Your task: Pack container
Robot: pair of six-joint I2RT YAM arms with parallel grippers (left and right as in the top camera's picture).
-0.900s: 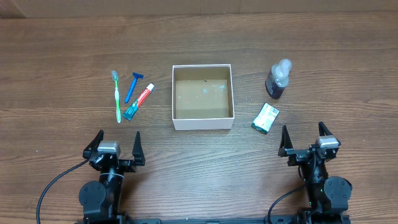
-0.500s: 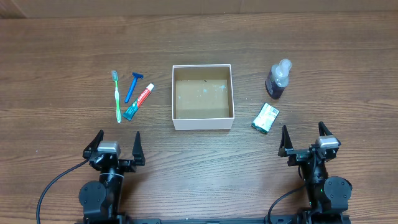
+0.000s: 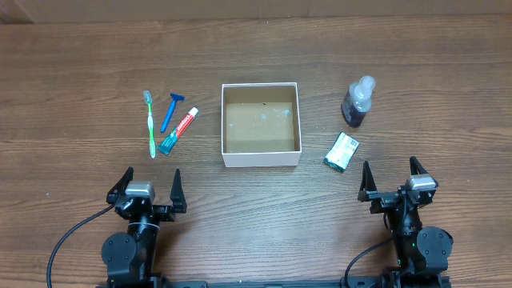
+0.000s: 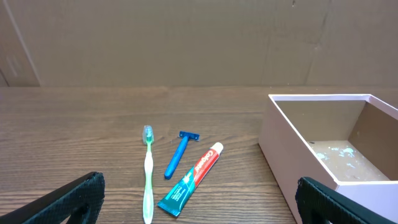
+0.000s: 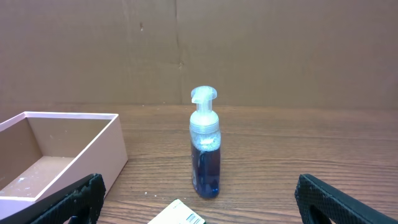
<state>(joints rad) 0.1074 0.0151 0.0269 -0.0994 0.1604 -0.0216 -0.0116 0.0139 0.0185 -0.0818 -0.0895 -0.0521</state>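
The container (image 3: 230,157), a square shallow box with white walls and a tan inside, stands empty at the table's middle; it also shows in the left wrist view (image 4: 280,143) and the right wrist view (image 5: 106,152). Left of it lie a green toothbrush (image 3: 151,128), a blue razor (image 3: 169,112) and a toothpaste tube (image 3: 178,131). Right of it stand a blue soap pump bottle (image 3: 357,104) and a small green-and-white packet (image 3: 342,152). My left gripper (image 3: 146,186) and right gripper (image 3: 394,180) are open and empty near the front edge.
A brown cardboard wall (image 4: 186,37) stands behind the table. Wood tabletop (image 3: 264,208) lies bare between the grippers and the things.
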